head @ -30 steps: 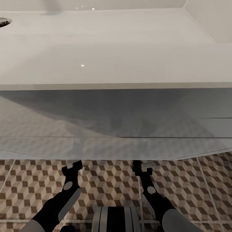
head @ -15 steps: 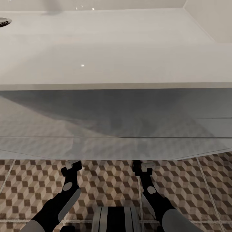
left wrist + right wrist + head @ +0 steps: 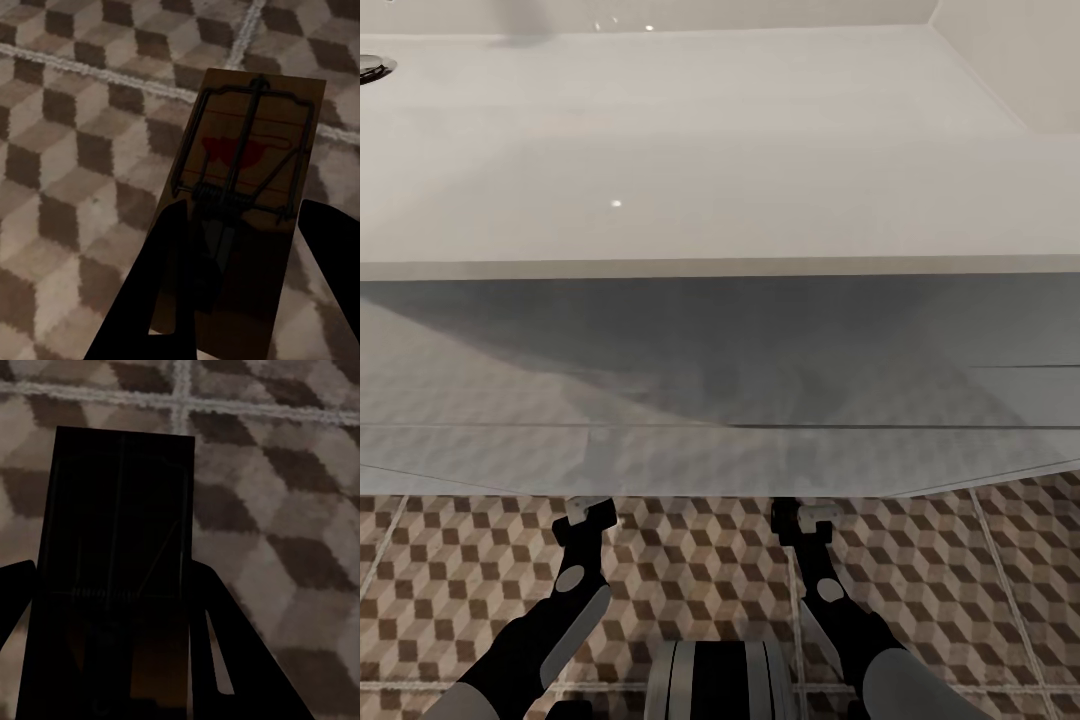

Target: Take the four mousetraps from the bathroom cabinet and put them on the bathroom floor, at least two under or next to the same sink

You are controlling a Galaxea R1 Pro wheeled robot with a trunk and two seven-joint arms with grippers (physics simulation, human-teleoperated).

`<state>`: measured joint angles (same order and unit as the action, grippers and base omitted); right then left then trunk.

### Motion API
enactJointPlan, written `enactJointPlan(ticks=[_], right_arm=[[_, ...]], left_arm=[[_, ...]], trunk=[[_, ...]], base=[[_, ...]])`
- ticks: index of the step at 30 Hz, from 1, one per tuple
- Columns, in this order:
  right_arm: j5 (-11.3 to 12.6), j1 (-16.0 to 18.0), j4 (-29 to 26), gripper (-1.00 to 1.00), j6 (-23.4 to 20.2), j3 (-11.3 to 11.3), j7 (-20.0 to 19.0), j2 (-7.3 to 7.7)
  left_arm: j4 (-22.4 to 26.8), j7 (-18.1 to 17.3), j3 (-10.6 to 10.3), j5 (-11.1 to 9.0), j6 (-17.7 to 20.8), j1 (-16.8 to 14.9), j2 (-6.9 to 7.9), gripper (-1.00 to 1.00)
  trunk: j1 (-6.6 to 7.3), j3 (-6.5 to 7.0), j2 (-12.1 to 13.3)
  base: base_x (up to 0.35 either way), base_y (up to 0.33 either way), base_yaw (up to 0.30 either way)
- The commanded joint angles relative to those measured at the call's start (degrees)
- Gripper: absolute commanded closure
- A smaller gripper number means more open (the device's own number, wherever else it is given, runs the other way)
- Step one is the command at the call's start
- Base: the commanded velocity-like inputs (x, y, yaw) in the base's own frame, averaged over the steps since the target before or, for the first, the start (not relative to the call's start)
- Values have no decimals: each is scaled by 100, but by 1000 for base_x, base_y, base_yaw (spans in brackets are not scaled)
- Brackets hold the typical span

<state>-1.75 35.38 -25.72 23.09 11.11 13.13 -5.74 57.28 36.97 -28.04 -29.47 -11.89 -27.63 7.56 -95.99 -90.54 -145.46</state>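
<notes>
Beneath the sink (image 3: 720, 150), each gripper is clamping a mousetrap over the floor (image 3: 690, 560): left gripper (image 3: 247, 285) and mousetrap (image 3: 247, 172), right gripper (image 3: 112, 660) and mousetrap (image 3: 120, 547). Light, stiff boards; I'd pinch the edges, avoiding the springs.

The bathroom sink (image 3: 660, 150) is set close, above the bathroom floor (image 3: 700, 560); a mousetrap (image 3: 240, 187) is seen over the tiles.
</notes>
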Motion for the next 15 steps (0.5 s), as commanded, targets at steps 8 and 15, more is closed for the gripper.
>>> enactJointPlan(ticks=[8,15], right_arm=[[-1,4,5,100,11,32,40,3],[7,4,5,100,11,32,40,3]], left_arm=[[8,79,-35,-45,-35,-6,4,100],[4,103,-35,-34,-33,-6,8,100]], trunk=[[1,-3,-1],[1,-3,-1]], base=[[0,0,0],[0,0,0]])
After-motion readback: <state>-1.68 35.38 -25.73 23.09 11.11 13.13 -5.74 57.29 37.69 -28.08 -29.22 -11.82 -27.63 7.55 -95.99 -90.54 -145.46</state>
